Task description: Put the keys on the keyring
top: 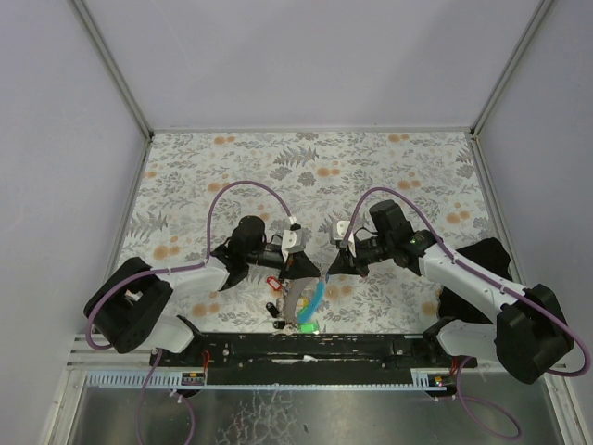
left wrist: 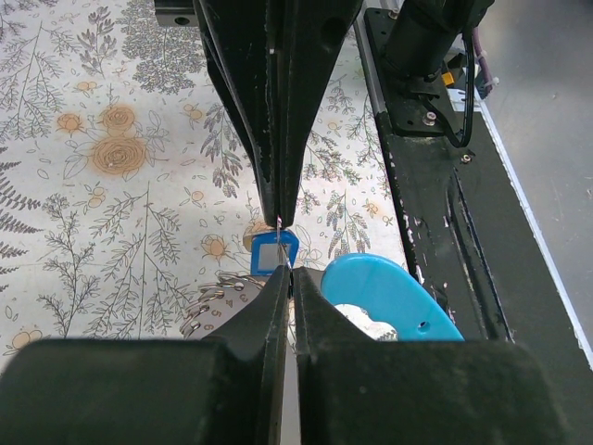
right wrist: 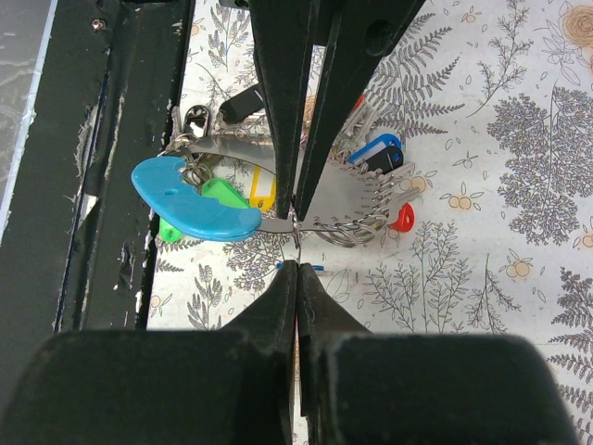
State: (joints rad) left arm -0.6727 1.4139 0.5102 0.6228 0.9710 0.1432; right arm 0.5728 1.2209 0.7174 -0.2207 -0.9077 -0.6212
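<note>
Pinching the thin silvery metal keyring [right wrist: 338,232] beside the black front rail [top: 371,348]: left gripper [top: 301,269] and right gripper [top: 334,267] both clamped on its wire, likely bracing it for threading. Bright plastic-capped keys [right wrist: 375,153] cluster around it.

keyring [right wrist: 195,209] strap: glossy blue plastic | keys [right wrist: 375,153]: plastic caps | right fingers [right wrist: 243,375]: matt black

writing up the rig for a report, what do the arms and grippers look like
Both the left arm and right arm have white link shells with black joints. A purple cable loops along each. The left gripper and right gripper have black fingers tapering to narrow tips.
</note>
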